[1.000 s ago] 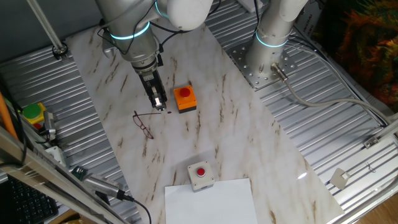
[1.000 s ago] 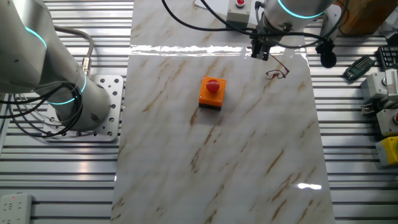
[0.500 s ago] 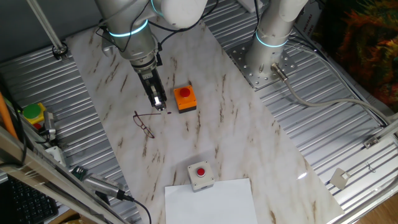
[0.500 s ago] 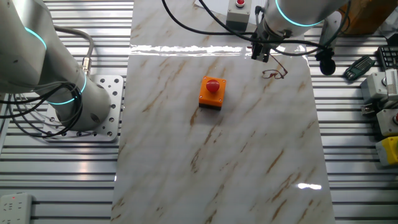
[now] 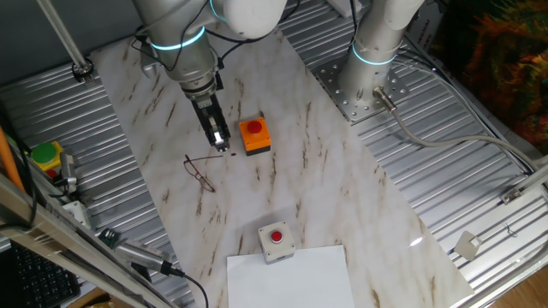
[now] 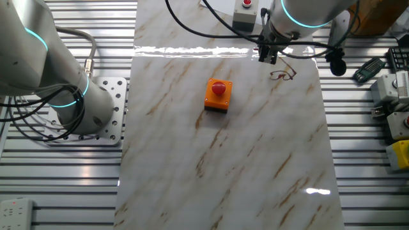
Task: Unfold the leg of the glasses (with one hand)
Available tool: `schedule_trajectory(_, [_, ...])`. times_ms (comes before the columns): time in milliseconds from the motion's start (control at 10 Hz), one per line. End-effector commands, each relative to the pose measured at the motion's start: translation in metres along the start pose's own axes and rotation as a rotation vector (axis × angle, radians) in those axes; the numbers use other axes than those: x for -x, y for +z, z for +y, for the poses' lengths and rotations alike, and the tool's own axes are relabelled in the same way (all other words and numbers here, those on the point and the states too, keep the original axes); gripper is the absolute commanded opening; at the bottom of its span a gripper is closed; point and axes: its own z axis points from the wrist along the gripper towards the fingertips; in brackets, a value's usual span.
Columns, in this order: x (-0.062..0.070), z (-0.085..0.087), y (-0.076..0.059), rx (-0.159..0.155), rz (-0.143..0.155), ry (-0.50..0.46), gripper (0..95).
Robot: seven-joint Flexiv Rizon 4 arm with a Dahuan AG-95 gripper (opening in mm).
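The glasses (image 5: 199, 174) hang from my gripper above the marble sheet, thin dark wire frame with small oval lenses. One leg stretches out from the frame toward the orange button box. My gripper (image 5: 222, 147) points down at the free end of that leg, fingers close together and seemingly pinched on it. In the other fixed view the glasses (image 6: 283, 75) hang near the sheet's far right edge, with the gripper (image 6: 267, 59) just to their left. The grip point itself is too small to see sharply.
An orange box with a red button (image 5: 254, 135) stands right beside the gripper. A grey button box (image 5: 276, 241) and a white sheet (image 5: 291, 278) lie at the near end. A second arm's base (image 5: 370, 77) stands to the right. Tools (image 5: 43, 158) clutter the left edge.
The gripper has shifted very slightly, and the glasses have moved a little with it toward the orange box. Almost nothing has moved in the last half second.
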Motion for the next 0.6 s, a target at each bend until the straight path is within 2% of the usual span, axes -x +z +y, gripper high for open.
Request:
schedule_trajectory(100, [0.0002,-0.0004,0.0011,-0.006,0.001,-0.013,38.0])
schedule_trajectory(200, [0.0002,-0.0004,0.0011,-0.008,0.0,-0.014,38.0])
schedule_trajectory(300, [0.0002,-0.0004,0.0011,-0.025,-0.003,-0.027,38.0])
schedule_trajectory(400, [0.0005,-0.0006,0.0013,-0.055,-0.008,-0.05,38.0])
schedule_trajectory(600, [0.0049,-0.0038,0.0042,-0.073,-0.025,-0.091,38.0])
